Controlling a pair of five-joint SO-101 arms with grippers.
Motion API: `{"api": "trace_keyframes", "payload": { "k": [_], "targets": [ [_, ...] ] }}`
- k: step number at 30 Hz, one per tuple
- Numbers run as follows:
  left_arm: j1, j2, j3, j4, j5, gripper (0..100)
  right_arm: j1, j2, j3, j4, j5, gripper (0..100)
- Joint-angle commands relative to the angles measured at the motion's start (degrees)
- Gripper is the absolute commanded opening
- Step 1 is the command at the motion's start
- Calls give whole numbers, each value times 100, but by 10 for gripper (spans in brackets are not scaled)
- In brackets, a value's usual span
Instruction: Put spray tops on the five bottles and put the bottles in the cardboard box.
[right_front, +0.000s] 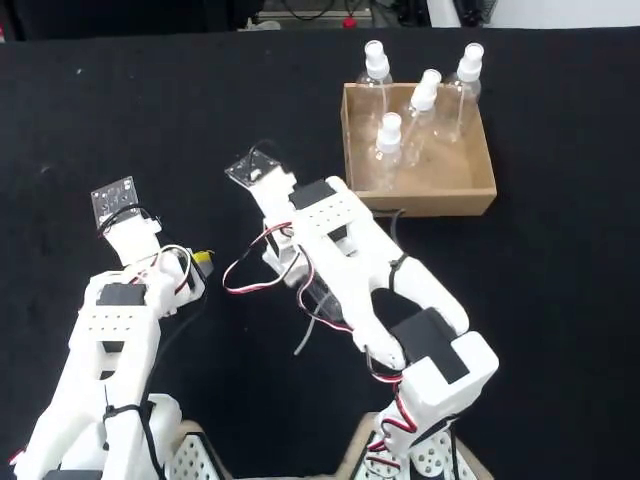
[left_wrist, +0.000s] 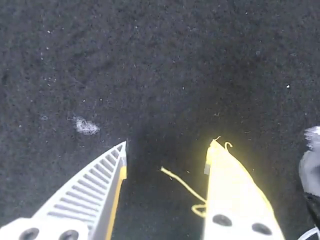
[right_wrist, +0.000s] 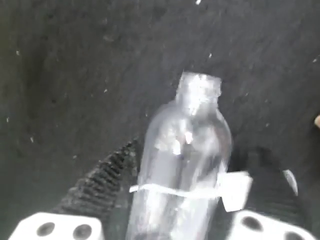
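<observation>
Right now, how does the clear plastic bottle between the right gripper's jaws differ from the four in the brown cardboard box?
The clear plastic bottle between the right gripper's jaws has a bare neck; the four boxed bottles wear white spray tops. The bottle between the jaws is over the black table; the boxed ones stand upright in the brown cardboard box. All are clear.

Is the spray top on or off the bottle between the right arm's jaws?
Off. The bottle between the jaws of the right gripper ends in a bare, open neck; no spray top sits on it.
</observation>
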Motion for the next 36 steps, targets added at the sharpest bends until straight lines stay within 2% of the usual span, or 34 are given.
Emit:
{"api": "trace_keyframes", "payload": {
  "k": [1, 7, 19, 25, 32, 36],
  "targets": [
    [75, -141, -66, -114, 53, 245, -53, -101, -382, 193, 70, 408],
    [75, -141, -66, -114, 53, 245, 88, -101, -743, 624, -53, 342],
    [75, -141, -66, -114, 53, 245, 97, -92, -110, 132, -1653, 326],
    [75, -141, -66, -114, 53, 245, 167, -171, -163, 264, -1670, 326],
    [75, -141, -66, -114, 53, 245, 730, -708, -1305, 1618, -1679, 325],
    [75, -141, -66, -114, 53, 245, 624, -743, -1095, 1714, -1723, 325]
  ]
}}
